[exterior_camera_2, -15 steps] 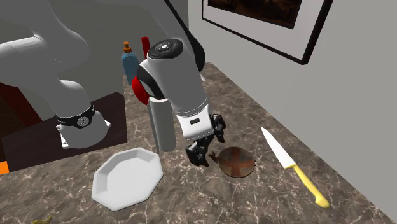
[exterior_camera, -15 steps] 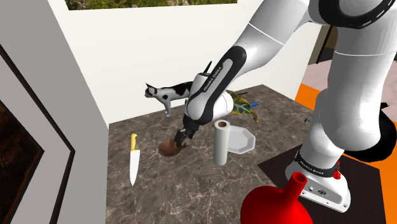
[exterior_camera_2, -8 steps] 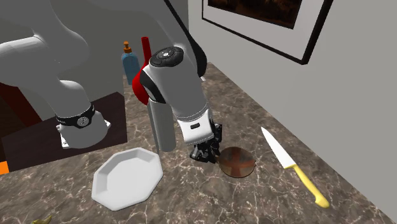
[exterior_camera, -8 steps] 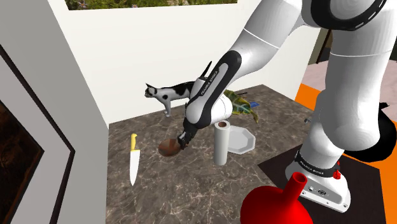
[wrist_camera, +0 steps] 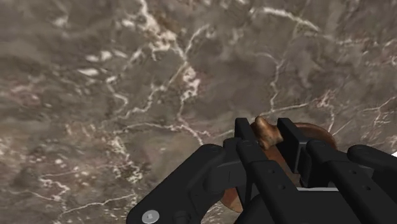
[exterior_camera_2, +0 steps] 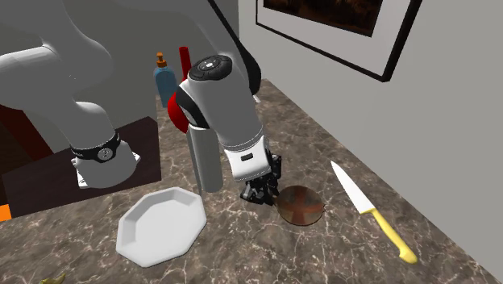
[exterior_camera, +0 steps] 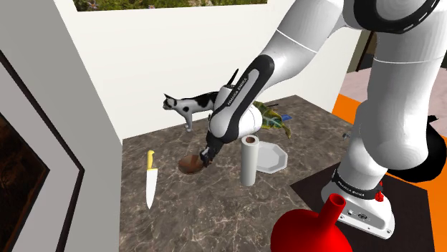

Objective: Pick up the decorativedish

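The decorative dish point(exterior_camera: 188, 167) is a small round brown dish lying on the dark marble counter point(exterior_camera: 208, 215). In the second exterior view the dish point(exterior_camera_2: 303, 205) lies just right of my black gripper point(exterior_camera_2: 262, 194). My gripper point(exterior_camera: 205, 159) reaches down at the dish's near edge. In the wrist view my gripper point(wrist_camera: 266, 127) is shut on the dish's rim, with both fingers clasping the brown edge while the rest of the dish point(wrist_camera: 321, 135) runs on behind one finger. The dish still rests on the counter.
A yellow-handled knife point(exterior_camera: 150, 179) lies near the wall on the dish's far side. A white upright roll point(exterior_camera: 249, 160) and a white octagonal plate point(exterior_camera: 273, 157) stand close beside the arm. A cat figurine point(exterior_camera: 188, 106), a red vase point(exterior_camera: 315, 230) and a blue bottle point(exterior_camera_2: 164, 79) stand further off.
One second ago the fingers stood apart beside the dish; they have since moved onto its rim and shut. Only my arm and gripper have moved slightly in the last half second.
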`<state>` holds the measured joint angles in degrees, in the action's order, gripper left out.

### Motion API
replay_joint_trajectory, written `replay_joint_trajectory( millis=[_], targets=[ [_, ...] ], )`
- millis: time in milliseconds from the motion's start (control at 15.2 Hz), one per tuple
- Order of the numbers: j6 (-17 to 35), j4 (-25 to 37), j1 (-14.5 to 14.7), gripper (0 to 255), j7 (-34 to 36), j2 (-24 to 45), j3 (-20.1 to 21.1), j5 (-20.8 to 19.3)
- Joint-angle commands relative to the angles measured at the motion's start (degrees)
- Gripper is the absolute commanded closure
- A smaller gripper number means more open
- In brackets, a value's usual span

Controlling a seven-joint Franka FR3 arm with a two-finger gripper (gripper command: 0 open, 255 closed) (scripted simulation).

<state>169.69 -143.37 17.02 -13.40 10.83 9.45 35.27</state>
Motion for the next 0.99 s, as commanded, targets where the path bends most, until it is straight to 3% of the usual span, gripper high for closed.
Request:
replay_joint_trajectory(
  millis=[0, 660, 924],
  targets=[
    [-1.3, -0.3, 0.5, 255, 1.5, -1.6, -0.9, -1.6],
    [-8.7, -0.8, 1.4, 255, 9.3, -9.6, -3.5, -9.8],
    [-10.3, -0.7, 1.3, 255, 10.6, -11.1, -3.6, -11.1]
  ],
)
